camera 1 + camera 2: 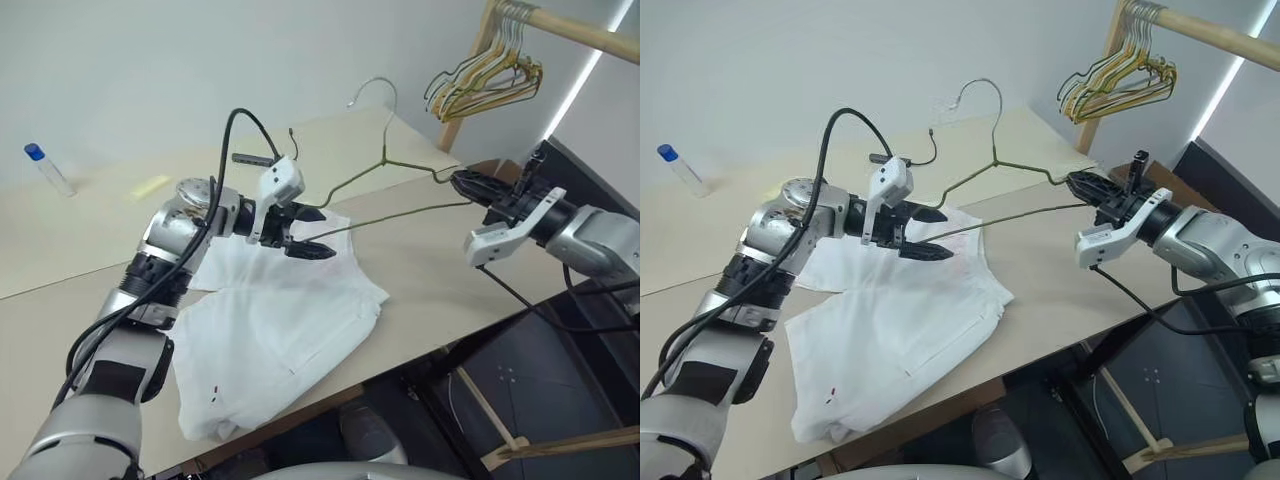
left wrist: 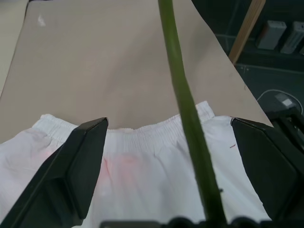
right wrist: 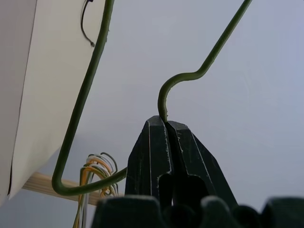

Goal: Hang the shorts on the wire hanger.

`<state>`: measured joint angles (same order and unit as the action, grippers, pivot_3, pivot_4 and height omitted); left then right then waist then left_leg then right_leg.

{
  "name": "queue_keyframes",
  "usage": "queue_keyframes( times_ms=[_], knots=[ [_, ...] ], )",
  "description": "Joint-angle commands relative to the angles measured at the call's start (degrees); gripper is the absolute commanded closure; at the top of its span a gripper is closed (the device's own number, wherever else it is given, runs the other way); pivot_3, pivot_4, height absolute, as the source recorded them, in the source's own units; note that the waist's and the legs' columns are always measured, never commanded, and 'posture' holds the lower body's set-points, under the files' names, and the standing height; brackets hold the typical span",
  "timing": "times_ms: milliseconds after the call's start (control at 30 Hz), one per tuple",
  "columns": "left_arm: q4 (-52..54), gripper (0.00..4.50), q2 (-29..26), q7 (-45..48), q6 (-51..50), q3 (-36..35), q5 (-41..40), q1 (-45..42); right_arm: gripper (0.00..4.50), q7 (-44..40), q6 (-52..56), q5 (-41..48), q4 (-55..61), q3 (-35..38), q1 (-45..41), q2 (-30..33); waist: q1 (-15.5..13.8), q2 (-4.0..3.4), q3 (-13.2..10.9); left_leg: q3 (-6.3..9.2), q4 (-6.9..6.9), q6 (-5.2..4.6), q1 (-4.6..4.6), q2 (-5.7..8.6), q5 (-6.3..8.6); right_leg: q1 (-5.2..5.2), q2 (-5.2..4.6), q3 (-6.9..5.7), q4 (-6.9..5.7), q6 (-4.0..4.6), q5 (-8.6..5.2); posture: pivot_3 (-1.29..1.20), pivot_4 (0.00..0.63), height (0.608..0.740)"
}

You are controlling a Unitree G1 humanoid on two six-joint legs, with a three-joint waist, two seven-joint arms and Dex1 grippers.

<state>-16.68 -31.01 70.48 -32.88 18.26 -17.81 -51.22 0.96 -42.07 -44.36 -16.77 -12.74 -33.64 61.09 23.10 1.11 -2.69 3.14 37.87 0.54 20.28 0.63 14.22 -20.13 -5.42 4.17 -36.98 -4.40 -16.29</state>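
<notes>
Right end effector (image 1: pixel 1080 186) clamped on wire hanger (image 1: pixel 1015 168), left end effector (image 1: pixel 925 232) apart around its bar over shorts (image 1: pixel 900 320) on worktop (image 1: pixel 1060 270); thin wire could probably twist loose.

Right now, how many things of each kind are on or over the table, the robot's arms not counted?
Shorts: 1
Wire hanger held above the table: 1
Vial with blue cap: 1
Yellow slip: 1
Dark USB hub with cable: 1
Total: 5

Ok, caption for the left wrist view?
Open left end effector straddling the wire hanger above the shorts on the table.
</notes>
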Motion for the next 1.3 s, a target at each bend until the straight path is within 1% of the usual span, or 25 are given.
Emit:
queue_keyframes(
  times_ms=[33,133,300,400,500,567,600,667,767,800,833,867,933,967,1033,1100,1167,1300],
  knots=[
    [0.98,0.89,0.35,0.59,-0.24,-0.65,0.83,-1.43,4.5,0.05,-0.13,0.15,1.63,2.2,-2.11,-0.15,-0.02,0.01,-0.01,0.0,0.0,0.0,0.0,0.02,0.0,0.0,-0.03,0.0,0.0,-0.01,0.0,-0.33,0.0,0.74],
    [1.07,1.84,0.57,0.43,-0.26,-1.76,0.61,-1.18,4.5,-0.02,-0.13,0.04,1.79,2.34,-2.05,-0.23,-0.09,0.01,0.0,0.01,0.0,0.0,0.0,0.05,0.0,0.0,-0.07,0.0,-0.01,-0.03,0.01,-0.33,0.0,0.74],
    [2.06,3.58,-0.02,-0.19,-1.47,-2.88,0.35,-0.44,4.5,0.26,0.37,-0.25,1.62,2.54,-2.23,-0.56,-0.07,0.01,-0.01,0.02,0.0,0.0,0.01,0.08,0.0,0.0,-0.1,0.0,-0.01,-0.04,0.0,-0.33,0.0,0.74],
    [3.16,4.47,-0.69,-0.33,-1.85,-3.39,0.44,0.27,4.5,0.3,0.27,-0.34,1.61,2.58,-2.51,-0.75,-0.06,0.01,-0.01,0.03,0.0,0.0,0.0,0.1,0.0,0.0,-0.12,0.0,-0.02,-0.05,0.01,-0.32,0.0,0.74],
    [4.72,4.47,-1.77,-1.55,-2.42,-3.71,1.26,1.15,4.5,-0.61,-0.17,1.08,1.51,2.67,-2.68,-1.0,-0.12,0.01,-0.01,0.05,0.0,0.0,0.0,0.09,0.0,0.0,-0.11,0.0,-0.04,-0.05,0.01,-0.32,0.0,0.74],
    [5.24,4.5,-2.25,-1.41,-2.43,-4.01,1.07,1.56,3.95,-0.31,-0.86,1.57,1.29,2.82,-2.7,-1.1,-0.19,0.01,-0.01,0.06,0.0,0.0,0.0,0.1,0.0,0.01,-0.13,0.0,-0.03,-0.04,0.01,-0.31,0.0,0.74],
    [5.91,4.5,-2.78,-1.87,-2.73,-4.65,0.9,1.97,3.7,-1.4,-2.61,3.39,0.91,2.55,-2.6,-0.83,-0.23,0.01,-0.01,0.06,0.0,0.0,0.0,0.13,0.0,0.01,-0.16,0.0,-0.04,-0.03,0.02,-0.3,0.0,0.74],
    [6.87,4.5,-3.71,-2.42,-3.11,-5.55,0.64,2.61,3.0,-3.24,-5.91,6.94,0.0,2.09,-2.4,-0.57,-0.21,0.02,-0.01,0.07,0.0,-0.01,0.0,0.17,0.0,0.01,-0.2,0.0,-0.04,-0.03,0.03,-0.29,0.0,0.74],
    [8.58,4.5,-5.92,-2.26,-2.16,-5.57,1.48,4.09,1.93,-8.43,-9.89,15.66,-0.76,1.87,-1.8,-0.09,-0.24,0.05,-0.03,0.07,0.0,-0.01,0.01,0.21,0.0,0.02,-0.24,0.0,-0.04,-0.01,0.05,-0.27,0.0,0.74],
    [9.07,4.5,-6.59,-2.35,-1.96,-5.61,1.69,4.55,1.52,-12.23,-9.75,21.4,-0.45,1.65,-1.22,0.12,-0.24,0.04,-0.03,0.07,0.0,-0.01,0.0,0.22,0.0,0.04,-0.25,0.0,-0.04,-0.02,0.05,-0.27,0.0,0.74],
    [9.38,4.5,-7.07,-2.54,-1.72,-5.61,1.95,4.82,1.41,-15.88,-8.62,27.32,0.33,1.54,-0.56,0.21,-0.35,0.08,-0.05,0.07,0.0,-0.01,0.0,0.23,0.0,0.04,-0.26,0.0,-0.04,-0.02,0.05,-0.26,0.0,0.74],
    [9.68,4.5,-7.64,-2.52,-0.93,-5.62,2.29,5.18,0.98,-20.46,-5.64,34.43,2.02,1.65,0.3,0.2,-0.57,0.12,-0.06,0.09,0.0,-0.01,0.0,0.26,0.0,0.08,-0.28,-0.02,-0.03,-0.04,0.05,-0.26,0.0,0.74],
    [10.4,4.5,-8.5,-2.32,0.66,-5.72,2.82,5.87,0.57,-31.62,4.41,49.47,6.92,2.27,2.1,0.6,-0.76,0.19,-0.1,0.12,0.0,-0.01,-0.01,0.27,0.0,0.13,-0.3,-0.05,-0.02,-0.05,0.05,-0.24,0.0,0.74],
    [10.86,4.5,-9.0,-2.14,2.05,-5.64,3.27,6.34,0.14,-37.12,11.87,57.11,10.06,2.95,2.96,1.01,-0.92,0.21,-0.11,0.14,0.0,-0.01,0.01,0.27,0.0,0.14,-0.31,-0.05,-0.01,-0.06,0.06,-0.24,0.0,0.74],
    [12.04,4.5,-9.95,-1.59,4.74,-5.39,4.09,7.37,0.07,-45.55,25.02,69.09,14.86,4.65,3.73,1.91,-1.42,0.22,-0.12,0.15,0.0,-0.01,0.0,0.28,0.0,0.17,-0.33,-0.06,0.0,-0.08,0.08,-0.23,0.0,0.74],
    [13.24,4.5,-10.68,-0.75,8.32,-5.56,4.66,8.62,0.07,-51.58,36.5,76.16,17.19,5.88,2.76,2.62,-2.19,0.21,-0.11,0.16,0.0,-0.01,-0.01,0.28,0.0,0.16,-0.35,-0.06,0.0,-0.06,0.1,-0.23,0.0,0.74],
    [14.39,4.5,-10.92,-0.13,9.26,-6.32,3.9,9.42,0.07,-56.15,44.74,78.12,16.96,5.64,0.17,2.54,-3.13,0.21,-0.11,0.19,0.01,-0.02,-0.01,0.25,0.0,0.15,-0.36,-0.09,0.0,-0.05,0.11,-0.23,0.0,0.74],
    [15.8,4.5,-11.02,0.37,10.11,-7.04,3.41,10.19,0.07,-63.79,57.03,74.44,13.52,2.09,-6.75,1.5,-5.33,0.18,-0.11,0.17,0.01,-0.02,0.03,0.23,0.0,-0.01,-0.44,-0.06,-0.03,-0.12,0.07,-0.21,0.0,0.74]
  ],
)
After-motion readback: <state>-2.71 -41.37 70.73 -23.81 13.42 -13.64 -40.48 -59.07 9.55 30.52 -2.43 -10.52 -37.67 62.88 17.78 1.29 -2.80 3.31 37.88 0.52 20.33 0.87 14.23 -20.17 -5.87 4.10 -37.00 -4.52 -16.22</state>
